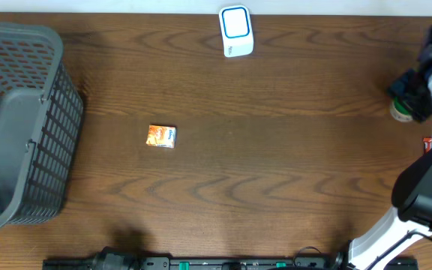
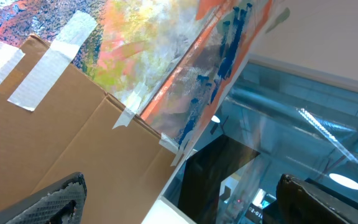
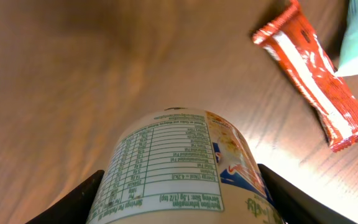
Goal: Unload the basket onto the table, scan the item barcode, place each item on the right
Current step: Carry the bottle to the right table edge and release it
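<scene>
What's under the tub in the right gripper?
Wood table shows past the tub in the right gripper, an orange wrapper lying nearby. The tub covers the spot directly beneath, so whether it touches the table can't be told.

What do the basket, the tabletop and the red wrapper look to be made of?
Basket: grey moulded plastic, matte, judging by its open grid walls.
Tabletop: wood or wood-look laminate, with brown grain and a slight sheen; I cannot tell which.
Red wrapper: glossy plastic film, crimped at the ends.
</scene>
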Controlling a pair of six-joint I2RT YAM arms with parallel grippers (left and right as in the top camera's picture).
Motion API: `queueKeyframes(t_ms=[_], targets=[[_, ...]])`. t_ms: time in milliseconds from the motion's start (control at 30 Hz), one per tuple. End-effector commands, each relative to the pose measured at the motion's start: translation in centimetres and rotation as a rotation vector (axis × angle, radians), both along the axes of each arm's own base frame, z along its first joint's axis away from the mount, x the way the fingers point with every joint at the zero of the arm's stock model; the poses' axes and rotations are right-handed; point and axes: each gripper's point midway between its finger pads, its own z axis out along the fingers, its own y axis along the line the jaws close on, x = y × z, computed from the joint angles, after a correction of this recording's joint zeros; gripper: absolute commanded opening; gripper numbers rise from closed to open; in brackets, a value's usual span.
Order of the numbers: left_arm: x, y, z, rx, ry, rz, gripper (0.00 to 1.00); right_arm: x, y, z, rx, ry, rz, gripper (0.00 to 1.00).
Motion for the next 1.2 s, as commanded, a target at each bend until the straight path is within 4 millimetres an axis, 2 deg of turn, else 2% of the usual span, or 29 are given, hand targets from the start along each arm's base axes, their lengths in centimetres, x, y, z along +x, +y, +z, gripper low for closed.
queueKeyframes(t_ms=[0, 100, 167, 233, 300, 367, 433, 500, 533, 633, 733, 800, 867, 933, 1000, 1167], targets=[[-0.4, 0.2, -0.1, 0.002, 0.001, 0.014, 0.98, -0.9, -1.9, -2.5, 0.052, 0.035, -0.083, 0.56], [-0.4, 0.2, -0.1, 0.002, 0.001, 0.014, 0.98, -1.9, -3.6, -5.2, 0.077, 0.091, -0.130, 0.57], [-0.4, 0.2, -0.1, 0.003, 0.001, 0.014, 0.98, -2.4, -4.4, -6.8, 0.093, 0.120, -0.154, 0.64], [-0.4, 0.2, -0.1, 0.003, 0.001, 0.014, 0.98, -2.9, -5.1, -8.2, 0.104, 0.142, -0.175, 0.65], [-0.4, 0.2, -0.1, 0.002, 0.001, 0.014, 0.98, -2.9, -5.7, -8.9, 0.113, 0.138, -0.189, 0.63], [-0.4, 0.2, -0.1, 0.002, 0.001, 0.014, 0.98, -2.6, -6.1, -8.8, 0.122, 0.112, -0.198, 0.62], [-0.4, 0.2, -0.1, 0.002, 0.001, 0.014, 0.98, -1.8, -6.4, -7.8, 0.137, 0.068, -0.187, 0.72], [-0.4, 0.2, -0.1, 0.002, 0.001, 0.014, 0.98, -0.7, -6.9, -5.4, 0.145, 0.010, -0.150, 0.99], [-0.4, 0.2, -0.1, 0.003, 0.001, 0.014, 0.98, -0.4, -7.3, -4.0, 0.140, -0.012, -0.143, 0.99], [-0.4, 0.2, -0.1, 0.002, 0.001, 0.014, 0.98, 0.4, -8.0, 2.0, 0.100, -0.085, -0.140, 0.99], [-0.4, 0.2, -0.1, 0.002, 0.001, 0.014, 0.98, 0.9, -7.8, 8.6, 0.059, -0.188, -0.127, 0.99], [-0.4, 0.2, -0.1, 0.002, 0.001, 0.014, 0.98, 1.6, -6.3, 12.5, 0.080, -0.286, -0.092, 0.99], [-0.4, 0.2, -0.1, 0.003, 0.001, 0.014, 0.98, 2.9, -2.9, 15.9, 0.166, -0.403, 0.008, 0.99], [-0.4, 0.2, -0.1, 0.003, 0.001, 0.014, 0.98, 4.6, 1.2, 17.8, 0.261, -0.485, 0.161, 0.99], [-0.4, 0.2, -0.1, 0.002, 0.001, 0.014, 0.98, 5.9, 5.7, 18.3, 0.354, -0.513, 0.301, 0.99], [-0.4, 0.2, -0.1, 0.002, 0.001, 0.014, 0.98, 5.2, 17.0, 15.3, 0.491, -0.315, 0.491, 0.99]])
